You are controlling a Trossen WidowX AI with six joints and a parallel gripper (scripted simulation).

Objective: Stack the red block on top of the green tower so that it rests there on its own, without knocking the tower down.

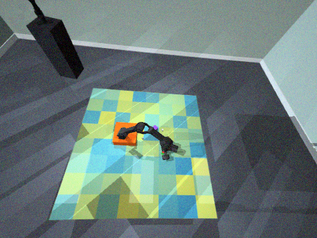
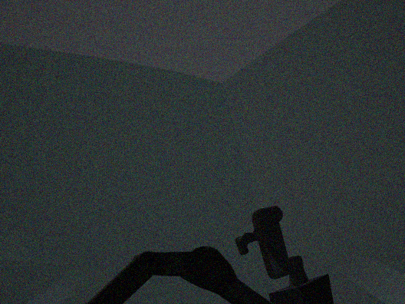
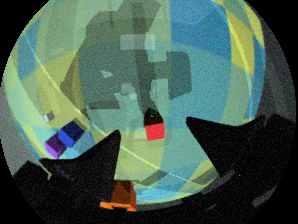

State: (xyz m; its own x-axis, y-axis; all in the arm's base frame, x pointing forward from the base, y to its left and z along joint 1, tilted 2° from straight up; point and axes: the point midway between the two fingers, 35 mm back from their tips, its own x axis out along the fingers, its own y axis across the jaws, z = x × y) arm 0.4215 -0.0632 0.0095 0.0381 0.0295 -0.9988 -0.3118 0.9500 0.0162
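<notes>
Our gripper point(image 1: 167, 151) point(image 3: 153, 127) stands wide open, with its 2 dark fingers well apart and nothing gripped between them. In the wrist view, we see the red block point(image 1: 163, 152) point(image 3: 155, 132) in the gap between the fingertips, with space showing on both sides of it. Right behind its red face there we make out the dark green tower point(image 3: 152, 114), mostly hidden; in the top view, a speck of green also shows right at the red. We cannot tell from these views whether the block sits squarely on the tower.

Farther off in the wrist view, we have 1 blue block point(image 3: 72, 133) just beside 1 purple block point(image 1: 155, 127) point(image 3: 56, 146), and near them 1 small white object point(image 3: 49, 117). Our arm point(image 1: 141, 127) point(image 2: 207, 265) bends back over the patchwork mat point(image 1: 144, 186) point(image 3: 215, 30) to an orange base point(image 1: 129, 142) point(image 3: 119, 205). The exterior view is very dark, and we get only outlines: the arm low down, and 1 upright jointed shape point(image 2: 270, 242) above a dark box point(image 2: 314, 289). Beyond the mat, we see a tall black pedestal point(image 1: 51, 39) near the pale wall point(image 1: 168, 27).
</notes>
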